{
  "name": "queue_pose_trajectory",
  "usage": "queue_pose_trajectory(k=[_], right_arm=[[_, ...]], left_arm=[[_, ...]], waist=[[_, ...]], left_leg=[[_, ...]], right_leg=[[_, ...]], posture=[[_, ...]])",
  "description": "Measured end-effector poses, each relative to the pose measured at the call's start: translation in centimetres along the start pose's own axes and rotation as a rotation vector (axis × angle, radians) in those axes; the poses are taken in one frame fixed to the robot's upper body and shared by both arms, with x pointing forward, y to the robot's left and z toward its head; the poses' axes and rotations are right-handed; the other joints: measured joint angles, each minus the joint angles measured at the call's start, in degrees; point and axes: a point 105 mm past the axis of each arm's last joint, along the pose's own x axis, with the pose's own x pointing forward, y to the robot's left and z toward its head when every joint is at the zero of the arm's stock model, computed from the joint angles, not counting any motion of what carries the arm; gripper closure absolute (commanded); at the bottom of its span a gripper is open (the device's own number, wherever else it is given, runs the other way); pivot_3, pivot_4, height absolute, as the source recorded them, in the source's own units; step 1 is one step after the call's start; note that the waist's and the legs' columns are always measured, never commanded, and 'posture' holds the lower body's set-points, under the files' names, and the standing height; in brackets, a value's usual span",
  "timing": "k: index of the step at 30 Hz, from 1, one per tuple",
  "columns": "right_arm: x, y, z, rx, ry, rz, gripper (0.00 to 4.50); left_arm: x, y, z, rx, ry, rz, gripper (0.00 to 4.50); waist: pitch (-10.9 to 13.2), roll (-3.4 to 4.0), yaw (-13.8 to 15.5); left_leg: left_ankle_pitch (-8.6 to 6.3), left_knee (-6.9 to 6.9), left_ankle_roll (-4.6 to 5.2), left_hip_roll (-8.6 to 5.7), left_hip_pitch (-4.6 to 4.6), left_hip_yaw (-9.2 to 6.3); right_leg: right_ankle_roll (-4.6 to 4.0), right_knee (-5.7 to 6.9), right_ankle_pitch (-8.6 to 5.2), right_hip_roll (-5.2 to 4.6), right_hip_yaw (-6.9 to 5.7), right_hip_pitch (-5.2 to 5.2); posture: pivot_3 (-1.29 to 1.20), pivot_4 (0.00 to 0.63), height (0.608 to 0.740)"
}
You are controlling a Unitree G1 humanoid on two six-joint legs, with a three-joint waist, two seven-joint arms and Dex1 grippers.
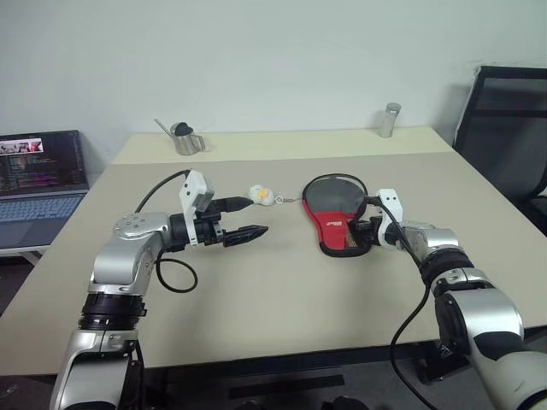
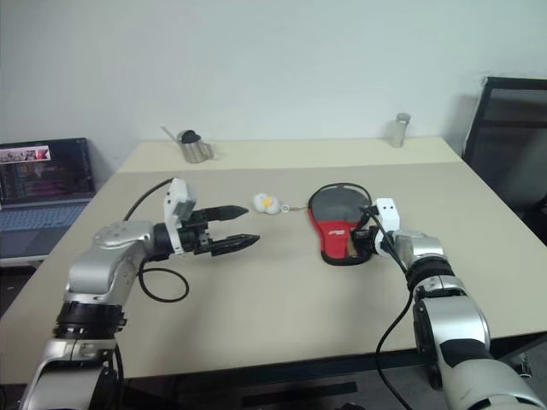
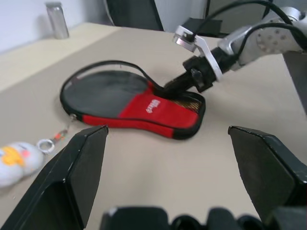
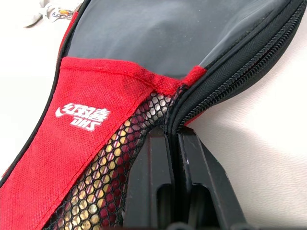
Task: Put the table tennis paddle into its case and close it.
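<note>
Silver jointed arms, black looping cables, white wrist brackets, black jaws.

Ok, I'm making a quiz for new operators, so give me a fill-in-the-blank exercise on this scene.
1. The right gripper is ____ on the case at its zip edge.
2. The left gripper hangs ____ above the table, holding nothing.
3. The duck charm lies between the left gripper and the ____.
4. The laptop stands at the robot's ____ side.

Missing words: shut; open; case; left
</note>
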Motion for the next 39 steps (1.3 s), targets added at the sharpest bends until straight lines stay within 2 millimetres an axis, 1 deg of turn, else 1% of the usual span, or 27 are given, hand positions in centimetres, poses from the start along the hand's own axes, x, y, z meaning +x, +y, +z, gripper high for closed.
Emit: queue_pose_trajectory(k=[3, 7, 9, 11, 14, 18, 21, 23, 27, 32, 39], right_arm=[[0.5, 1.7, 0.0, 0.002, 0.009, 0.052, 4.48], [1.0, 4.7, -0.7, 0.017, 0.023, 0.138, 4.48], [0.8, 6.7, -1.3, 0.027, 0.03, 0.192, 4.48], [0.5, 8.0, -1.8, 0.031, 0.04, 0.211, 4.48], [-0.3, 9.2, -2.4, 0.042, 0.052, 0.215, 4.48], [-2.8, 10.7, -4.5, 0.063, 0.089, 0.214, 4.48], [-4.4, 11.4, -5.5, 0.078, 0.112, 0.209, 4.48], [-5.5, 12.0, -6.3, 0.096, 0.131, 0.209, 4.48], [-7.0, 13.3, -7.5, 0.117, 0.165, 0.218, 4.48], [-8.2, 14.4, -8.4, 0.164, 0.177, 0.219, 4.48], [-9.0, 14.7, -9.3, 0.223, 0.148, 0.191, 4.48]], left_arm=[[-1.4, -0.2, -0.3, -0.004, 0.04, -0.025, 0.1], [-2.2, -0.8, -0.5, -0.002, 0.058, -0.054, 0.1], [-2.5, -1.2, -1.0, -0.021, 0.071, -0.065, 0.1], [-2.6, -1.7, -1.5, -0.039, 0.082, -0.072, 0.1], [-2.5, -2.6, -1.8, -0.055, 0.084, -0.094, 0.1], [-2.8, -4.9, -2.8, -0.101, 0.109, -0.154, 0.1], [-3.3, -6.1, -3.3, -0.125, 0.135, -0.187, 0.1], [-3.8, -6.5, -3.2, -0.12, 0.149, -0.202, 0.1], [-4.4, -6.5, -2.8, -0.103, 0.165, -0.213, 0.1], [-4.6, -6.5, -2.7, -0.096, 0.174, -0.221, 0.1], [-4.8, -6.7, -2.8, -0.103, 0.18, -0.229, 0.1]], waist=[[0.0, 0.0, -0.6], [0.0, 0.0, -0.8], [0.0, 0.01, -0.8], [0.0, 0.01, -0.7], [0.0, 0.01, -0.4], [0.0, 0.01, 0.2], [0.0, 0.0, 0.5], [0.0, 0.0, 0.7], [0.0, 0.0, 0.8], [0.0, 0.0, 0.8], [0.0, 0.0, 0.8]], left_leg=[[-0.01, -0.03, -0.01, 0.14, 0.01, 0.04], [-0.03, -0.08, -0.05, 0.3, 0.07, 0.11], [-0.06, -0.12, -0.09, 0.38, 0.08, 0.13], [-0.07, -0.12, -0.11, 0.4, 0.08, 0.13], [-0.09, -0.11, -0.15, 0.4, 0.07, 0.14], [-0.16, -0.14, -0.24, 0.4, 0.02, 0.14], [-0.16, -0.13, -0.25, 0.42, 0.02, 0.13], [-0.16, -0.12, -0.25, 0.43, 0.02, 0.09], [-0.17, -0.12, -0.26, 0.43, 0.02, 0.08], [-0.19, -0.18, -0.29, 0.43, -0.03, 0.04], [-0.2, -0.23, -0.3, 0.44, -0.06, 0.0]], right_leg=[[-0.03, -0.01, 0.01, 0.04, 0.04, -0.05], [-0.02, -0.01, 0.0, 0.12, 0.08, -0.07], [-0.03, -0.03, -0.01, 0.18, 0.11, -0.08], [-0.03, -0.04, -0.01, 0.19, 0.11, -0.1], [-0.02, -0.08, -0.02, 0.18, 0.11, -0.09], [-0.07, -0.15, -0.06, 0.17, 0.12, -0.13], [0.06, -0.14, -0.23, 0.17, 0.1, -0.14], [0.01, -0.14, -0.26, 0.17, 0.05, -0.14], [-0.14, -0.17, -0.34, 0.16, 0.02, -0.13], [-0.12, -0.25, -0.33, 0.16, -0.05, -0.14], [-0.11, -0.34, -0.33, 0.17, -0.11, -0.15]], posture=[[0.0, 0.15, 0.74], [0.0, 0.15, 0.74], [0.0, 0.15, 0.74], [0.0, 0.15, 0.74], [0.0, 0.15, 0.74], [0.0, 0.15, 0.74], [0.0, 0.15, 0.74], [0.0, 0.15, 0.74], [0.0, 0.15, 0.74], [0.0, 0.15, 0.74], [0.0, 0.15, 0.74]])
